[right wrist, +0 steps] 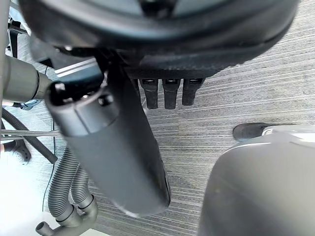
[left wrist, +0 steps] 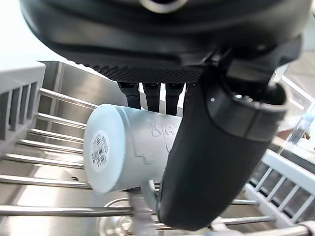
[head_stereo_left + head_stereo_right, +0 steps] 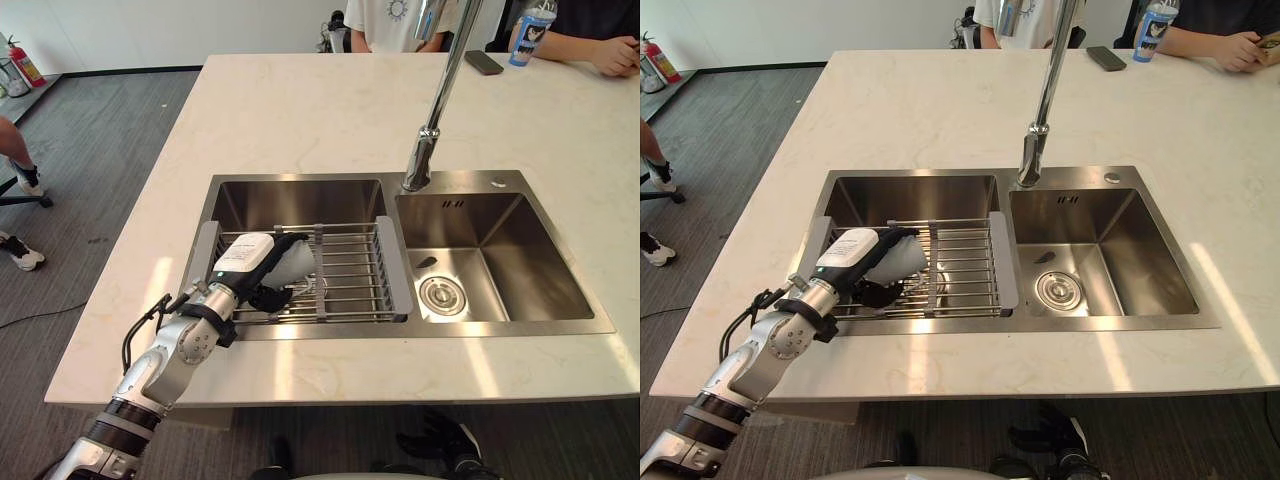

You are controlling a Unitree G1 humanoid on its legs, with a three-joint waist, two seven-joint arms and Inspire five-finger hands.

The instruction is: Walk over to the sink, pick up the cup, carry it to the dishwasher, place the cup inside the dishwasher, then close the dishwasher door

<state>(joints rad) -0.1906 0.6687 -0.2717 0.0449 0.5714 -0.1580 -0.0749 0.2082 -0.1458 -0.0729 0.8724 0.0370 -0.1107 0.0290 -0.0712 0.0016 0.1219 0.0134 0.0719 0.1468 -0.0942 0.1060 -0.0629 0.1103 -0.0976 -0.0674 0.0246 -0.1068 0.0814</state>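
Note:
A pale grey-white cup (image 2: 118, 147) lies on its side on the wire dish rack (image 3: 350, 272) in the left basin of the steel sink (image 3: 300, 195). Its labelled base faces my wrist. My left hand (image 3: 250, 262) reaches in from the lower left and is open around the cup (image 3: 297, 262), with the thumb (image 2: 206, 162) across its near side and the fingers behind its far side. My right hand (image 1: 118, 147) hangs over grey floor, fingers relaxed, holding nothing.
A tall chrome faucet (image 3: 440, 90) stands between the two basins; the right basin (image 3: 500, 260) has a drain. The sink sits in a pale marble counter (image 3: 300, 110). People sit at its far edge, with a phone (image 3: 484, 62) and a bottle (image 3: 530, 30).

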